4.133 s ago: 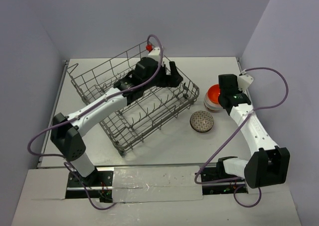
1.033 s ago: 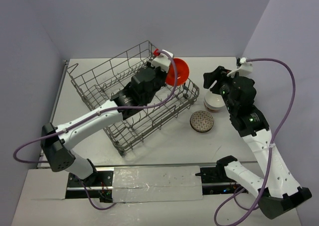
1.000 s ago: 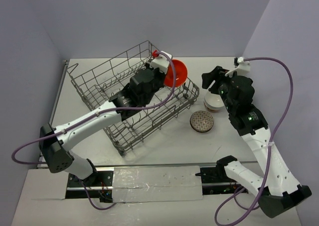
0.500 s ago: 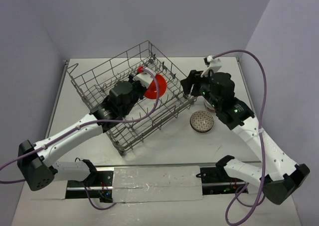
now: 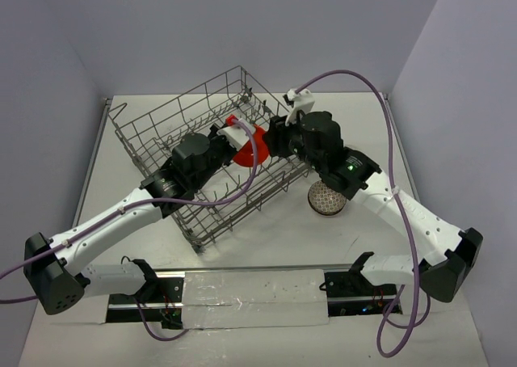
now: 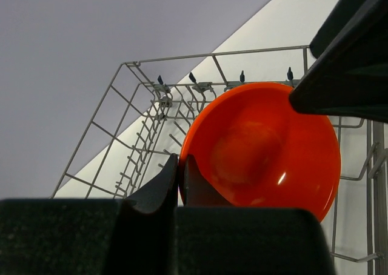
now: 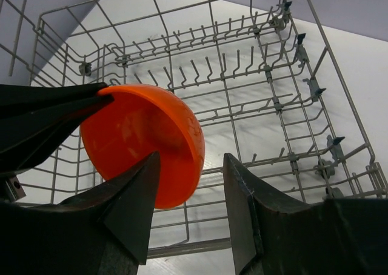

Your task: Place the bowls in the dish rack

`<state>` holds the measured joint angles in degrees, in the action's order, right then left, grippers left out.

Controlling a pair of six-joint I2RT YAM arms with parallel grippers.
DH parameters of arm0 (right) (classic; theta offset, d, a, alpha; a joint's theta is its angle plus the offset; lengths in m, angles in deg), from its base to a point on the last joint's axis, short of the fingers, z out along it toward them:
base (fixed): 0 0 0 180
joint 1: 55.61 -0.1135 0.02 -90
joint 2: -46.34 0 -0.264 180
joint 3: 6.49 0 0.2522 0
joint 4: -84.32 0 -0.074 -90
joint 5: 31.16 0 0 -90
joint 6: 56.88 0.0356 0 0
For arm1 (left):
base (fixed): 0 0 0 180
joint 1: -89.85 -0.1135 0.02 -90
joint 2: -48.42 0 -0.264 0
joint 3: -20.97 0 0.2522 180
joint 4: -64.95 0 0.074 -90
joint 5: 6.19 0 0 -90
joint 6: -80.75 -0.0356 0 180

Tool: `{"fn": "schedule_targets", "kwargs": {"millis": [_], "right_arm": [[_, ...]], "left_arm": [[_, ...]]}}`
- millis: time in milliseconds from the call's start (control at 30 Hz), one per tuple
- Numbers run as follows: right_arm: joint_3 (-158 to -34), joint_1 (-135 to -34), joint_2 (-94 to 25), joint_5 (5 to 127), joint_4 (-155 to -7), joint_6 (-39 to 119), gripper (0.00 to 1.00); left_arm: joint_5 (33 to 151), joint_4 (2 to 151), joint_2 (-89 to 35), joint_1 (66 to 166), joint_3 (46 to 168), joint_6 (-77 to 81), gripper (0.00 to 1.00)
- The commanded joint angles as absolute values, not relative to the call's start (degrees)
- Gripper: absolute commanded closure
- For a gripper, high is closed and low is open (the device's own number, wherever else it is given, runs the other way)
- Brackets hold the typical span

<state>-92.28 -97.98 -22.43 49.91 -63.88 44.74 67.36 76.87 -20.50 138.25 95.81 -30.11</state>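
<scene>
The orange-red bowl (image 5: 247, 138) hangs tilted on edge over the grey wire dish rack (image 5: 153, 128). My left gripper (image 5: 233, 134) is shut on its rim (image 6: 180, 166), one finger inside and one outside. My right gripper (image 5: 275, 137) stands open right beside it. In the right wrist view the bowl's edge (image 7: 182, 142) sits partly between its fingers (image 7: 191, 166), apart from the right finger. The dark-and-white patterned bowl (image 5: 327, 197) sits on the table right of the rack. The third bowl is hidden behind my right arm.
The rack's rows of upright tines (image 7: 242, 63) lie below and beyond the bowl. My two arms nearly meet over the rack's right corner (image 5: 311, 153). Grey walls close the table at the back and sides.
My right arm swung left from the bowls on the table to the rack, jaws part open. My left gripper carried the orange-red bowl left, over the rack's inside.
</scene>
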Motion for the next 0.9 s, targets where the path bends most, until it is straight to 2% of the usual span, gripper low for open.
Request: {"fn": "schedule_targets", "kwargs": {"millis": [0,367,567,867], "right_arm": [[-95.7,-99.5,-24.0,46.7,-64.9,42.5,0.48],[-94.3,-99.7,-21.1,44.4,-64.9,39.1,0.49],[-88.0,-98.6,-14.0,41.3,-66.8,39.8,0.49],[-79.8,-97.6,-8.8,42.8,-71.6,41.0,0.50]], "left_arm": [[69.0,74.8,-17.9,138.0,96.8,-30.9,1.00],[67.6,70.7,-16.1,137.7,91.7,-32.8,1.00],[64.3,67.6,-14.1,135.7,86.4,-42.9,1.00],[68.6,66.4,-10.6,132.8,82.6,-53.3,1.00]]}}
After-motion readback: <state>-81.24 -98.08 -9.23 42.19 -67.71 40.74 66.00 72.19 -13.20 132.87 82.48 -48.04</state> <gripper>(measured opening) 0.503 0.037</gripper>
